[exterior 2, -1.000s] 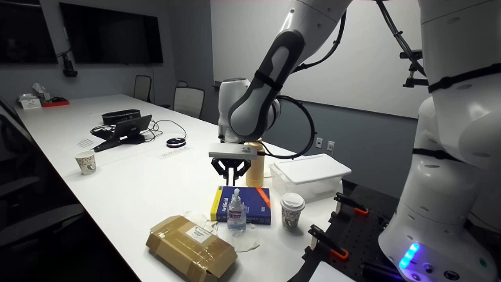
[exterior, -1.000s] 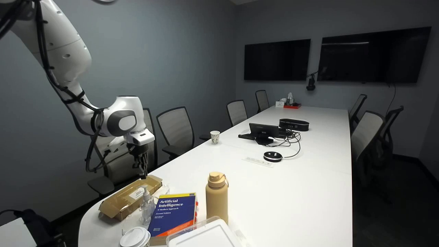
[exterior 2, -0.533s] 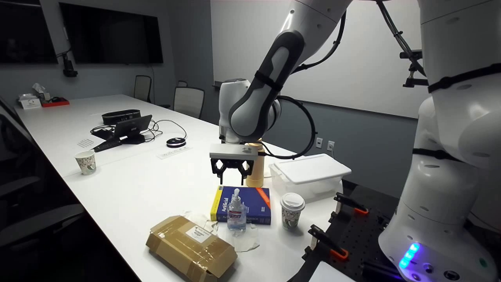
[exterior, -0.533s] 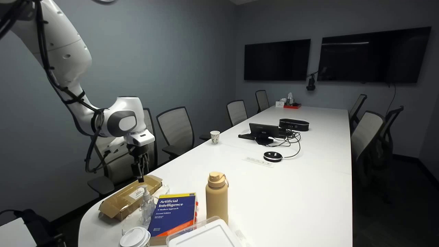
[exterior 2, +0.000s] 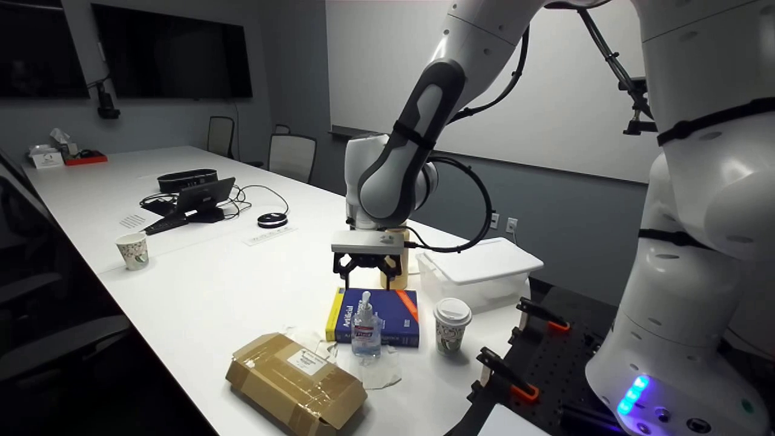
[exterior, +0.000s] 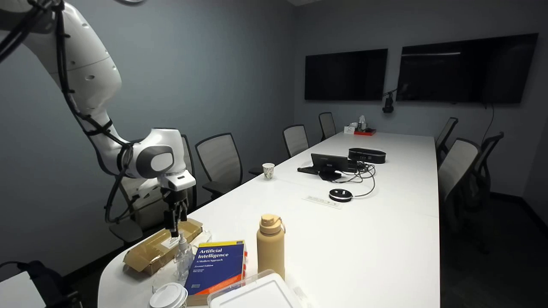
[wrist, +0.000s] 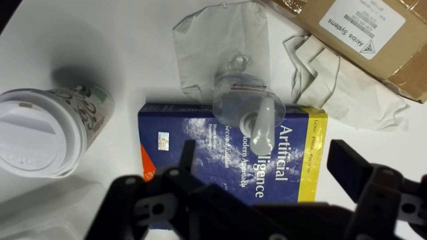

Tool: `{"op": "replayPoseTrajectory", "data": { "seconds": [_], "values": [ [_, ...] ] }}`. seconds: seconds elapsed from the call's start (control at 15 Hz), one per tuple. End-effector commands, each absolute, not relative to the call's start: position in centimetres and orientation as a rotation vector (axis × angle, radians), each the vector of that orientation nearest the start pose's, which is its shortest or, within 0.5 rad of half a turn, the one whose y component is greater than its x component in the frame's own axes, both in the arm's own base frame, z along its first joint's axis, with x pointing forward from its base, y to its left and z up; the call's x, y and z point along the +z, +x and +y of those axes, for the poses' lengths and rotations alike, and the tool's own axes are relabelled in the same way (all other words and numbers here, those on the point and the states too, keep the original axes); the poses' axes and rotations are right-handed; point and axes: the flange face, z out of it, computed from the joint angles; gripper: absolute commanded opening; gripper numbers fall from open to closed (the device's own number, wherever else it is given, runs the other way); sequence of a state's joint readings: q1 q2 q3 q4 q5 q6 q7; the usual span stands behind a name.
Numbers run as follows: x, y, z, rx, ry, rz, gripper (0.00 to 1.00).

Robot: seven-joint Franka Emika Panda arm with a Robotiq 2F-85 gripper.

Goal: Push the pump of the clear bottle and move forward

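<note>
The clear bottle (exterior 2: 366, 339) stands upright on the table, in front of the blue book in an exterior view. Its pale pump (exterior 2: 366, 301) points up from the neck; seen from above in the wrist view, the pump (wrist: 263, 128) has its nozzle reaching toward the space between the fingertips. My gripper (exterior 2: 368, 284) hangs above the book, its tips a little higher than the pump and farther back. Wide apart, the fingers (wrist: 348, 166) hold nothing. In an exterior view the gripper (exterior: 177, 226) appears just over the bottle (exterior: 184, 260); contact with the pump does not show.
A blue book (exterior 2: 393, 312) lies beside the bottle. Near it are a lidded paper cup (exterior 2: 451, 330), a cardboard box (exterior 2: 296, 384), crumpled paper (wrist: 350, 86), a tan flask (exterior: 270, 252) and a lidded plastic bin (exterior 2: 484, 272). A second paper cup (exterior 2: 133, 251) stands farther off.
My gripper's fingers have spread from close together to wide apart. The arm has lowered and shifted slightly, bringing the tips down toward the pump's height. The bottle has stayed put.
</note>
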State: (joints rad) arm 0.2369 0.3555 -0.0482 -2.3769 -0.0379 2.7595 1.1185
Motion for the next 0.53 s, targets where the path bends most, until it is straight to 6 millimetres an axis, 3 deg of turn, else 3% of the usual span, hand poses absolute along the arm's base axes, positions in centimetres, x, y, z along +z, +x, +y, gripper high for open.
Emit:
{"op": "replayPoseTrajectory", "data": {
  "seconds": [0.0, 0.33, 0.4, 0.47],
  "values": [
    [16.6, 49.8, 9.2, -0.016, -2.834, 1.357, 1.0],
    [15.5, 49.8, 9.2, 0.034, -2.832, 1.354, 1.0],
    [15.4, 49.8, 9.2, 0.039, -2.83, 1.355, 0.91],
    [15.3, 49.8, 9.2, 0.04, -2.831, 1.356, 0.74]
  ]
}}
